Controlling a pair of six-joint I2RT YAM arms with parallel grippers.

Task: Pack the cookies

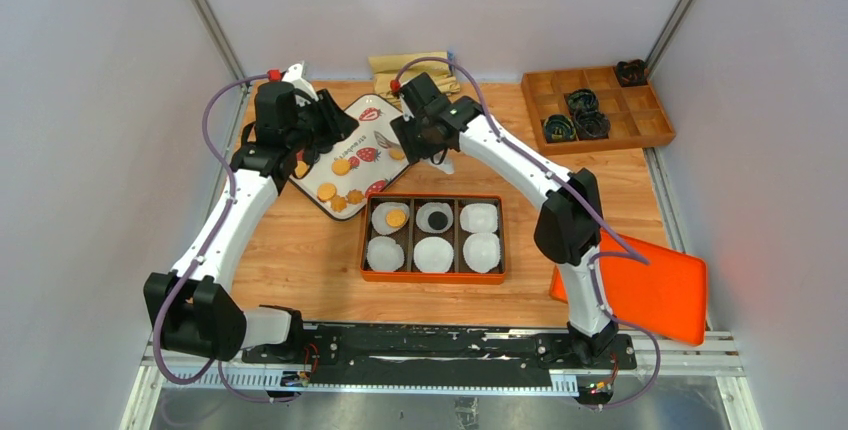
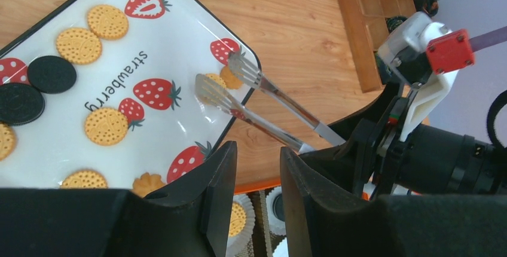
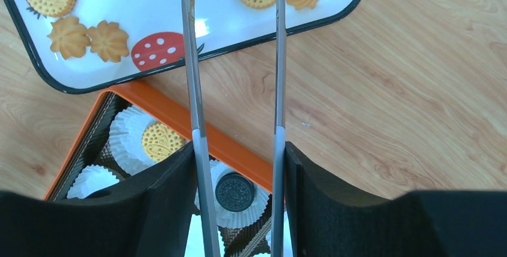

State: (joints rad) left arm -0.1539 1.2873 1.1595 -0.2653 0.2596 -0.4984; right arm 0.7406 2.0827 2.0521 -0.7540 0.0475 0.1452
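Observation:
The cookies lie on a white strawberry-print plate: golden rounds, black ones and flower-shaped ones. The orange box holds white paper cups, one with a golden cookie and one with a black cookie. My right gripper holds metal tongs. Their spread tips flank golden cookies at the plate's corner; I cannot tell if they touch. My left gripper hangs open over the plate's back left edge, nothing between its fingers.
A wooden compartment tray with dark items stands at the back right. An orange lid lies at the right near the right arm's base. Folded yellow cloth sits behind the plate. White walls close in both sides.

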